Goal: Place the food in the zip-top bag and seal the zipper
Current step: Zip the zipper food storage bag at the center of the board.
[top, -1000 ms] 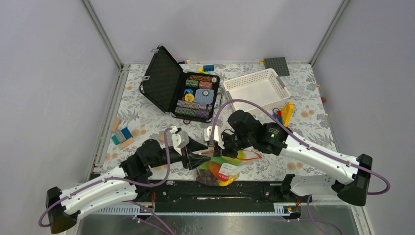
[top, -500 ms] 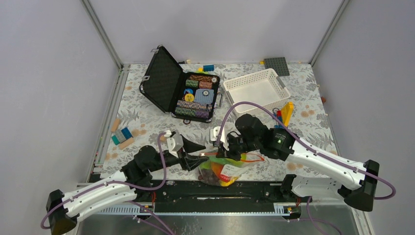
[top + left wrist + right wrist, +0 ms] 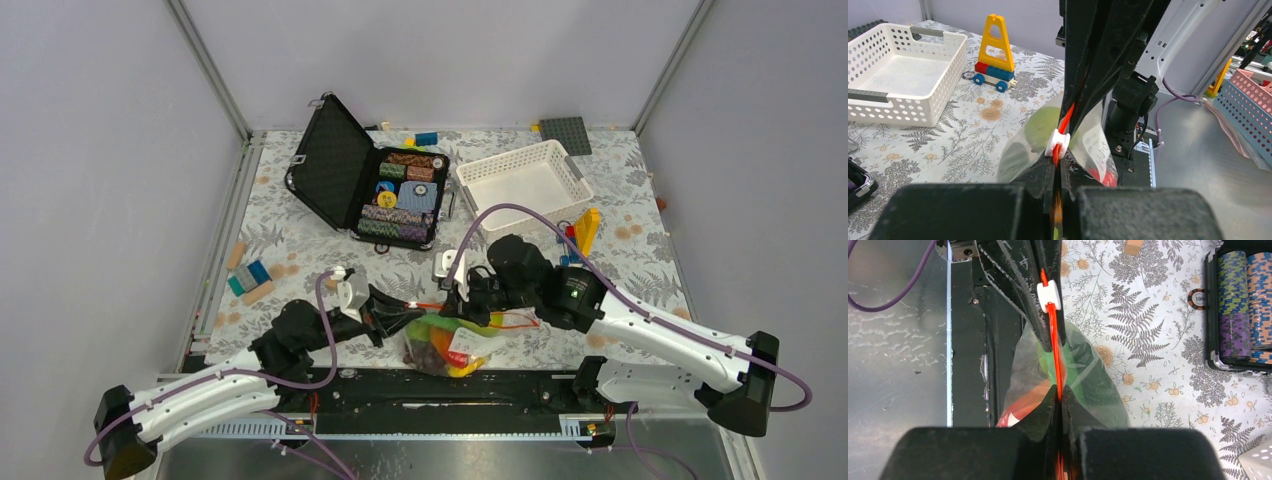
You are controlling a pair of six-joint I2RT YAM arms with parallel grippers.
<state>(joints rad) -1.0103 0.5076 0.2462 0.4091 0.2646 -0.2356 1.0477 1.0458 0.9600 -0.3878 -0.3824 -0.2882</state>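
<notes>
Grey walls (image 3: 90, 150) enclose our fern-printed worktop (image 3: 290, 250). From above we see the zip-top bag (image 3: 430, 352) of food (image 3: 440, 330) at its near edge, with the left hand (image 3: 410, 315) and right hand (image 3: 462, 308) both pinching the zipper (image 3: 432, 304). Only the wrist views reveal a white slider (image 3: 1057, 142), seemingly by our left hand.

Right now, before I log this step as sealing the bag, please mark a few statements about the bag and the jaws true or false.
1. Both arms' jaws are shut on the zipper. True.
2. A white slider sits on the zipper between the two pairs of jaws. True.
3. The zip-top bag is empty. False: coloured food shows inside it.
4. The black case is closed. False: its lid stands open, chip stacks showing.
</notes>
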